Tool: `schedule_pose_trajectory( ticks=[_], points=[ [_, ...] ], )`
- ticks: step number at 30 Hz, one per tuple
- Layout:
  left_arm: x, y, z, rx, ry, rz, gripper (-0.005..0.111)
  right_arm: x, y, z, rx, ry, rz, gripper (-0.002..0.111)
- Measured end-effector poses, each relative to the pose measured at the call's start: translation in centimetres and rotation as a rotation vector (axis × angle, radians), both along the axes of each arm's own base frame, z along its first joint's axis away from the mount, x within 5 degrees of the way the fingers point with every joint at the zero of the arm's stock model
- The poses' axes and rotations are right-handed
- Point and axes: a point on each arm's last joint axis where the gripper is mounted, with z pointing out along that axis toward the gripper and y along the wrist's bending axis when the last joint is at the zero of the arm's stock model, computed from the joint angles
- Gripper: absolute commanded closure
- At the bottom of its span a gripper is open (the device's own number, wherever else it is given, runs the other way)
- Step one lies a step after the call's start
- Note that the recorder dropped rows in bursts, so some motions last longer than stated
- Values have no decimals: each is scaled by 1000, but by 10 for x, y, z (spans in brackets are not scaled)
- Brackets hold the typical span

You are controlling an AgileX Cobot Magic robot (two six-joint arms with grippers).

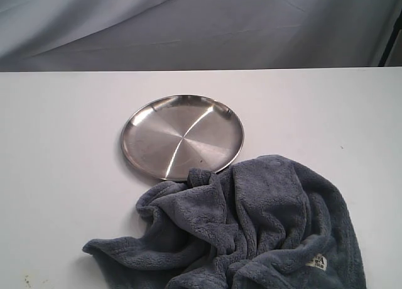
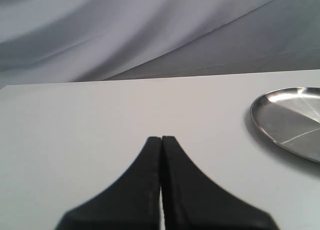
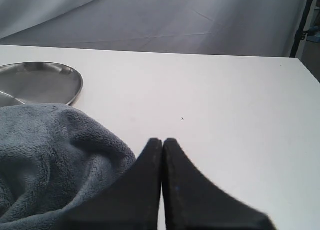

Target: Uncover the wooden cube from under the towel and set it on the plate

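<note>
The blue-grey fleece towel lies crumpled at the table's front, its edge lapping the near rim of the steel plate. A small white label shows on the towel at the right. The wooden cube is hidden. Neither arm shows in the exterior view. My left gripper is shut with nothing in it, over bare table, the plate off to one side. My right gripper is shut and empty too, close beside the towel, with the plate beyond.
The white table ends at a far edge below a draped grey backdrop. A dark stand pole rises at the far right corner.
</note>
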Motion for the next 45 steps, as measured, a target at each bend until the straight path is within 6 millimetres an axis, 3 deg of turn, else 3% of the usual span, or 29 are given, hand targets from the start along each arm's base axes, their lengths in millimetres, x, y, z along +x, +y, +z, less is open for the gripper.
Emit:
schedule_pose_trajectory(
  ticks=[6,10,14,18,23,26,29,33,39,45],
  points=[
    [0,0,0,0,0,0,107,2,0,7,7,-83,-1,108],
    [0,0,0,0,0,0,107,3,0,28,45,-310,-4,108],
    [0,0,0,0,0,0,107,-1,-4,48,302,-509,-35,108],
    [0,0,0,0,0,0,107,-3,-6,58,510,-543,-45,108],
    [0,0,0,0,0,0,107,-10,1,99,487,-397,8,108],
    [0,0,0,0,0,0,107,-6,5,128,336,-250,25,108],
    [0,0,0,0,0,0,107,6,9,143,181,-7,55,108],
    [0,0,0,0,0,0,107,28,15,149,76,336,109,108],
    [0,0,0,0,0,0,107,57,22,155,-20,519,209,108],
    [0,0,0,0,0,0,107,80,36,141,-59,743,319,108]
  ],
)
